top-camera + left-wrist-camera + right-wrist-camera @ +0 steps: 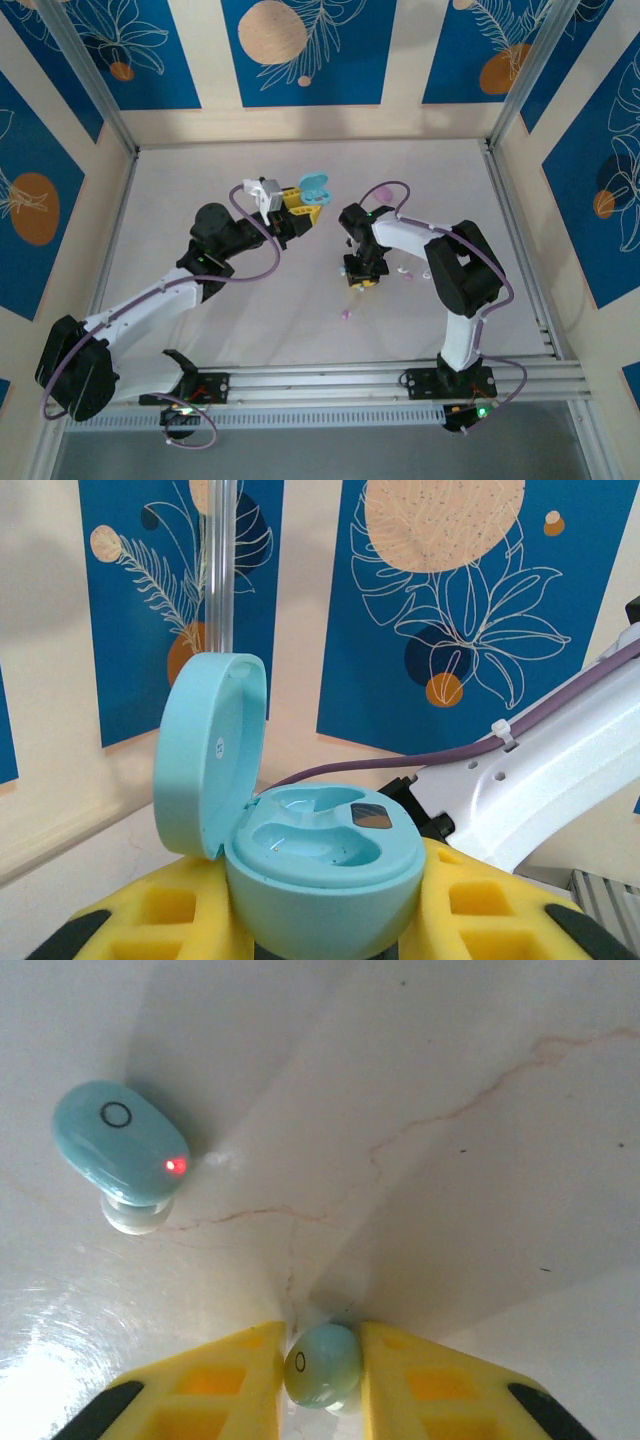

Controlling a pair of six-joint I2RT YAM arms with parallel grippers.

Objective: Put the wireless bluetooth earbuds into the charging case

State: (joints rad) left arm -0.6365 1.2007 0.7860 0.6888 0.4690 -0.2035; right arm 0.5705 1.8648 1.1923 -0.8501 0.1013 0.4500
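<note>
My left gripper (299, 204) is shut on a pale blue charging case (322, 880), one yellow finger (150, 910) on each side of it. The case is held upright above the table with its lid (210, 750) swung open and both wells bare. My right gripper (361, 277) is down at the white table, shut on a pale blue earbud (322, 1363) that sits between its yellow pads (225, 1380). A second pale blue earbud (120, 1145) with a red light lies on the table ahead and to the left of it.
A small pink bud (345, 314) lies on the table nearer the arm bases. Pale buds (405, 272) lie to the right of the right gripper. A pink rounded object (383, 190) sits farther back. Metal rails (400, 378) run along the near edge.
</note>
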